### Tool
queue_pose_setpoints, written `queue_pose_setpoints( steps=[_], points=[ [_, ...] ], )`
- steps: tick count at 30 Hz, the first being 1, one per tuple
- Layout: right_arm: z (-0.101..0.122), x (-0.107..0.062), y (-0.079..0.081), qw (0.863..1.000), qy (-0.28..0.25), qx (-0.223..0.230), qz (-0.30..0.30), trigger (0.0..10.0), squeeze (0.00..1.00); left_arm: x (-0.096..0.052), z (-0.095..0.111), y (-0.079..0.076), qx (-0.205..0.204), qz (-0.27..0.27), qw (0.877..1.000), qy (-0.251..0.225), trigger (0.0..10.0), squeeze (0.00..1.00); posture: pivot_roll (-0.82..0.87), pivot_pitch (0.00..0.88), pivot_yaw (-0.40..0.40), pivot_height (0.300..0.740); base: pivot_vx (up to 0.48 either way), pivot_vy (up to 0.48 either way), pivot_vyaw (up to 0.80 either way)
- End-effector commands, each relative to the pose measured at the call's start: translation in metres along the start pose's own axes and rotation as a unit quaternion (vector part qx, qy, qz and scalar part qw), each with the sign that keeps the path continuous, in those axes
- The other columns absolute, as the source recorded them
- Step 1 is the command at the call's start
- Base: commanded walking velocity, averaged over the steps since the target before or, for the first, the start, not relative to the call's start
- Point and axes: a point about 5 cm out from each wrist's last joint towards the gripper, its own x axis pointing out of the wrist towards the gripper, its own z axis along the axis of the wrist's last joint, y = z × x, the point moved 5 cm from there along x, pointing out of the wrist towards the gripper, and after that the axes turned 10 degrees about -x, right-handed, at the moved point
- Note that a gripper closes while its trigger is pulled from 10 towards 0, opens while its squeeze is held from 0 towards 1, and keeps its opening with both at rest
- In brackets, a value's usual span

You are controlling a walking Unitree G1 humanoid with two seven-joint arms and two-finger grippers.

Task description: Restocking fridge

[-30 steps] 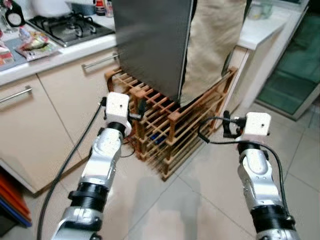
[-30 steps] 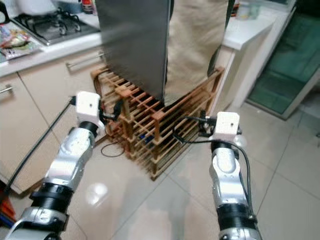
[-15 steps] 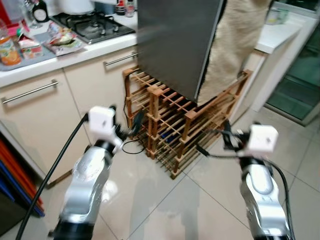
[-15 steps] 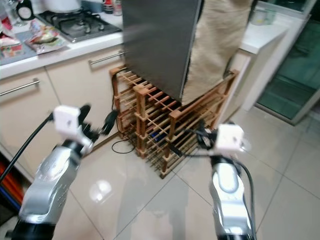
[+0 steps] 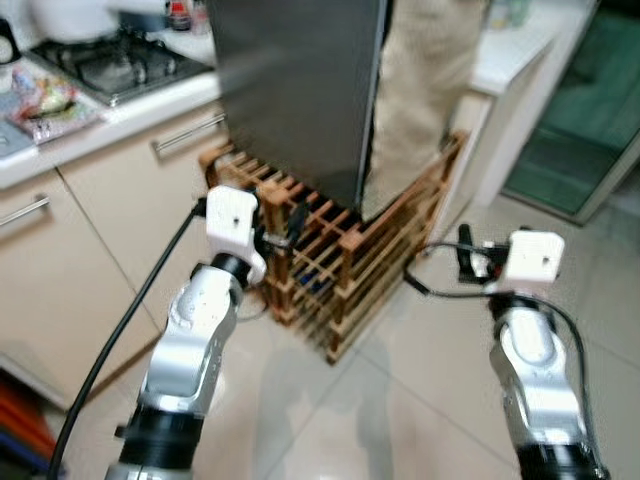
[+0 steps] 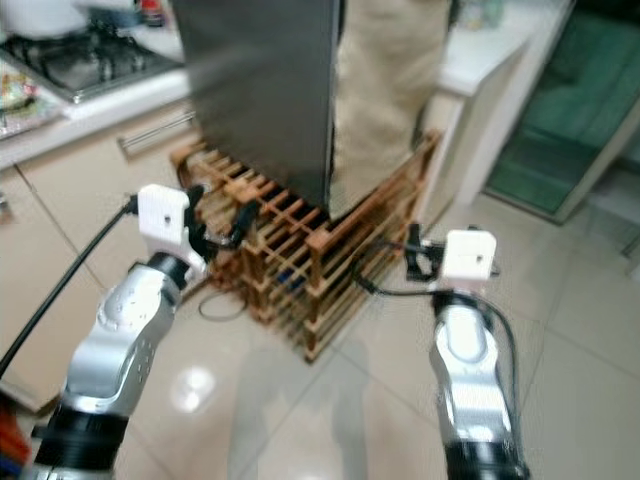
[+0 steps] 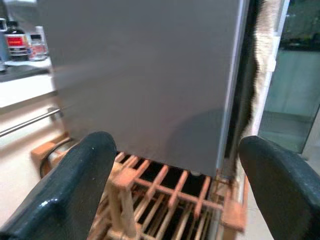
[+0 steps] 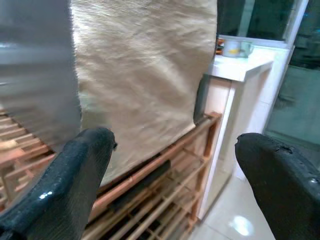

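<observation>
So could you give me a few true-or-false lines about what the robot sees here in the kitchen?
1. The grey fridge stands on a wooden rack. True.
2. The left hand holds a bottle. False: both hands are open and empty.
3. A beige cloth hangs beside the fridge. True.
4. The right hand rests on the gas hob. False: it hovers near the rack's corner, over the tiled floor.

Seemingly a home kitchen: gas hob (image 5: 112,62), counter cabinets (image 5: 120,190).

The grey, closed fridge (image 5: 300,90) stands upright on a wooden slatted rack (image 5: 330,250), beige cloth (image 5: 420,90) hanging alongside.
</observation>
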Motion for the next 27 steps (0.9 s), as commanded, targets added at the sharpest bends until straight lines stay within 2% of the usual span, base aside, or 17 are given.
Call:
queue_pose_setpoints(
  steps=[1,5,17,27],
  points=[
    [-0.010,-0.002,-0.014,1.000,0.017,-0.014,-0.015,10.0,0.00,0.005,0.001,-0.011,0.000,-0.015,1.000,-0.002,10.0,0.00,-0.09,0.000,0.011,0.740,0.450,0.000,0.00],
    [-0.012,-0.002,-0.011,1.000,0.020,-0.016,-0.012,10.0,0.00,0.006,0.002,-0.013,0.002,-0.020,1.000,-0.003,10.0,0.00,-0.09,0.000,0.013,0.740,0.450,0.000,0.00],
    [-0.016,-0.003,-0.009,1.000,0.025,-0.012,-0.009,10.0,0.00,0.007,0.007,-0.023,-0.008,-0.039,0.999,-0.017,10.0,0.00,-0.09,0.000,0.014,0.740,0.452,0.000,-0.78],
    [-0.017,-0.002,-0.006,1.000,0.027,-0.011,-0.004,10.0,0.00,0.007,0.011,-0.018,-0.011,-0.030,0.999,-0.029,10.0,0.00,-0.08,0.000,0.011,0.740,0.000,0.000,-0.10]
  ],
)
